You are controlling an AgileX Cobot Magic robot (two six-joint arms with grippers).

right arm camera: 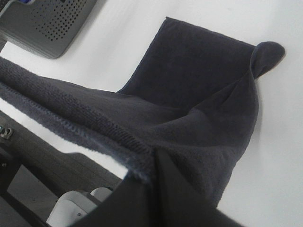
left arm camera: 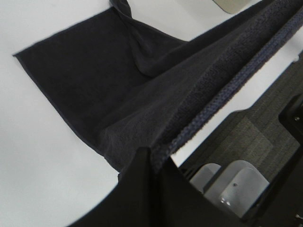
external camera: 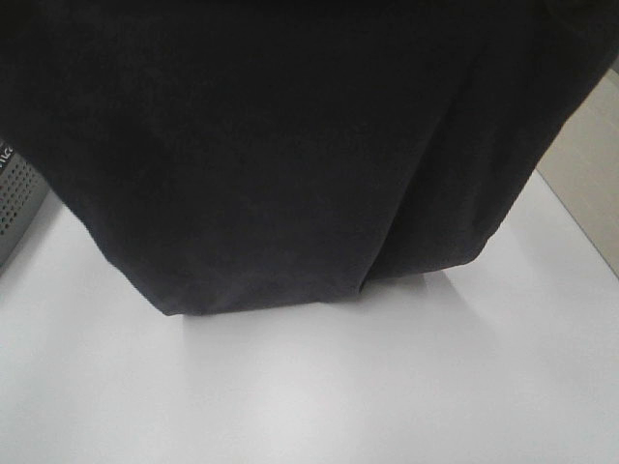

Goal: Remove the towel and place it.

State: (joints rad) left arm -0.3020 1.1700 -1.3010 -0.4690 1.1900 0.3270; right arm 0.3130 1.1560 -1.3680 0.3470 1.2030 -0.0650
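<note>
The dark charcoal towel [external camera: 290,145] hangs stretched in front of the high camera and fills most of that view; its lower edge rests on the white table [external camera: 319,387]. Both grippers are hidden there. In the left wrist view my left gripper [left arm camera: 154,163] is shut on the towel's hemmed edge [left arm camera: 222,94], and the cloth [left arm camera: 94,80] slopes down onto the table. In the right wrist view my right gripper [right arm camera: 154,163] is shut on the other end of that edge; the towel [right arm camera: 199,94] drapes down with one lower corner [right arm camera: 267,54] curled up.
The grey perforated basket [external camera: 17,203] stands at the table's left edge, partly behind the towel; it also shows in the right wrist view [right arm camera: 47,21]. The edge of a beige box runs diagonally at the right, with the white table beside it.
</note>
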